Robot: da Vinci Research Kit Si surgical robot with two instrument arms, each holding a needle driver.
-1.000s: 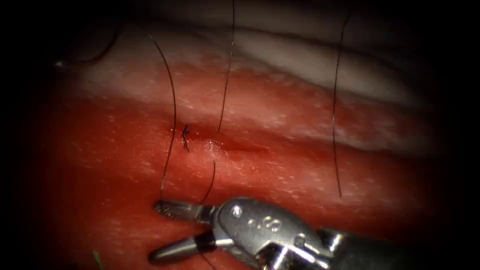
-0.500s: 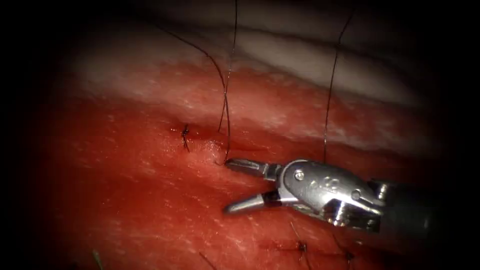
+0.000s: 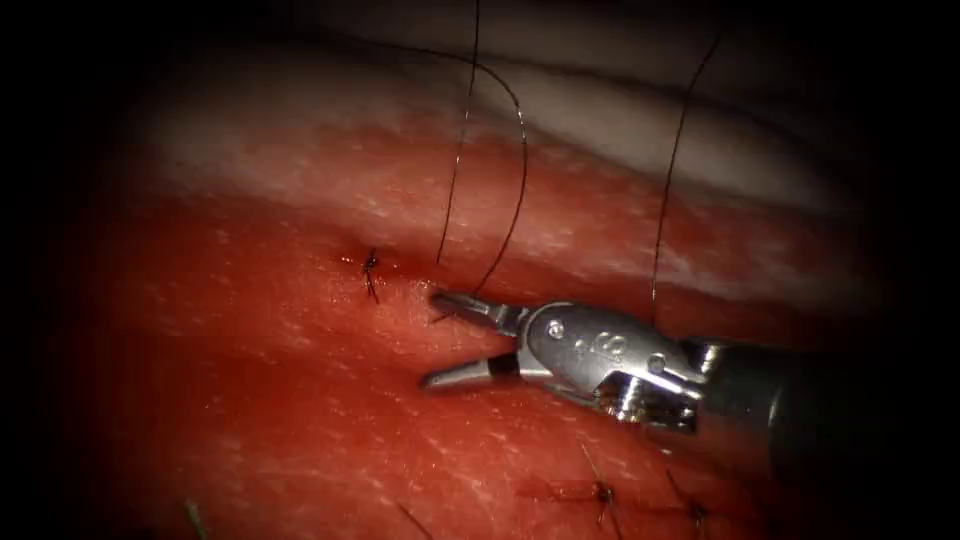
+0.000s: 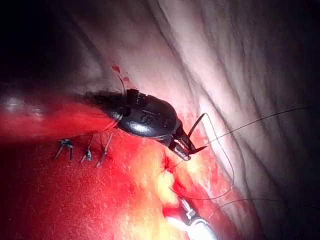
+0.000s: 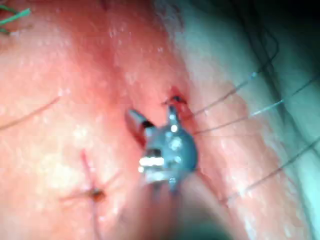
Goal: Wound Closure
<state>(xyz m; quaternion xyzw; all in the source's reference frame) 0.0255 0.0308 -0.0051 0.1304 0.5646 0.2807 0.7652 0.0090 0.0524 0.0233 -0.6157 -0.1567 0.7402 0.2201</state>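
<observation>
Here the right tool (image 3: 440, 340) comes in from the right, low over the red tissue (image 3: 250, 400), and its jaws stand wide apart, like an open beak. Nothing sits between them. The upper jaw's tip lies right at the spot where the dark thread (image 3: 515, 190) comes down to the tissue; it may touch the thread there, but the jaws do not pinch it. From that spot the thread curves up in a loop, and two more strands run up and away. A small tied knot (image 3: 370, 264) sits on the cut (image 3: 400, 275), just left of the open jaws. More knots (image 3: 603, 492) lie on the tissue below the tool. In the left wrist view the same tool (image 4: 189, 148) shows, bright at the bottom, jaws apart by the thread
</observation>
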